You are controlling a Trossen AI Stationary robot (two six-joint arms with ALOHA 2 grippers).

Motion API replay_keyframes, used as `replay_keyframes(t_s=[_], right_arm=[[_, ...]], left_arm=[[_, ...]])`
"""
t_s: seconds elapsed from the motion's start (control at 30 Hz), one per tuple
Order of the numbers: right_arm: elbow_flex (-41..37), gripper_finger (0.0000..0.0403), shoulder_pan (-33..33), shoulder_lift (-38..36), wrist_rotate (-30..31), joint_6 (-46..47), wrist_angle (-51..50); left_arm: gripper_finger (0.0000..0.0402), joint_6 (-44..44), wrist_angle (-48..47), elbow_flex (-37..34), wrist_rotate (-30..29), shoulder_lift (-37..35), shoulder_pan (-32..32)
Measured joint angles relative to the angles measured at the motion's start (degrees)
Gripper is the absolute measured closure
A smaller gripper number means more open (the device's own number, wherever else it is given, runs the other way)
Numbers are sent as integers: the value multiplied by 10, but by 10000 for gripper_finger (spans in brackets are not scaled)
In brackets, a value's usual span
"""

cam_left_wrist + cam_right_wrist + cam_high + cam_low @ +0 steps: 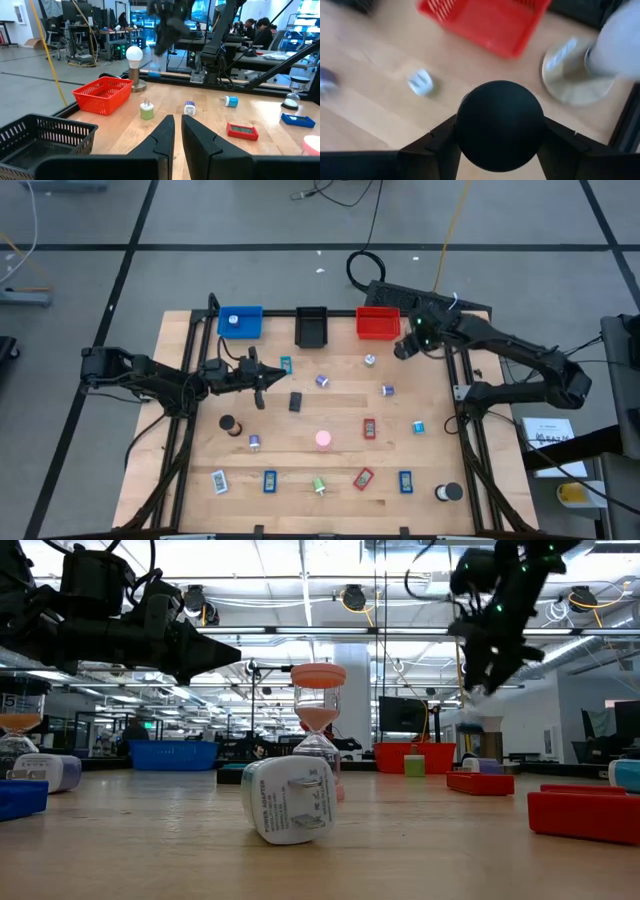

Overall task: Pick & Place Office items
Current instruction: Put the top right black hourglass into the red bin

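Note:
My right gripper [500, 134] hangs high over the table's far right part, near the red basket [378, 323], and is shut on a black round item [500, 105]. In the low view it [482, 675] stands well above the wood. My left gripper [262, 377] hovers level over the table's left half with its fingers [165, 135] shut and nothing between them. Small office items lie scattered on the wood, among them a pink hourglass [323, 440] and a white plug adapter [290, 798]. My right gripper pinches the black round item between its two fingers, on two opposite sides [466, 125]. The fingers slant down from above. The item is lifted clear of the table.
A blue basket [240, 321], a black basket [311, 328] and the red basket stand in a row at the far edge. A white ball-topped stand [134, 56] is beside the red basket, just past my right gripper. Bare wood lies between the scattered items.

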Motion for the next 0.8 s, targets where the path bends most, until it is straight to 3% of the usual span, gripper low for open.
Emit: replay_keyframes(t_s=[0.17, 0.43, 0.8], right_arm=[[96, 201, -8, 61, 1, -19, 4], [233, 201, -60, 247, 22, -122, -2], [246, 200, -116, 338, 16, -176, 44]], left_arm=[[360, 0, 0, 0, 0, 0, 0], [360, -5, 0, 0, 0, 0, 0], [360, -12, 0, 0, 0, 0, 0]])
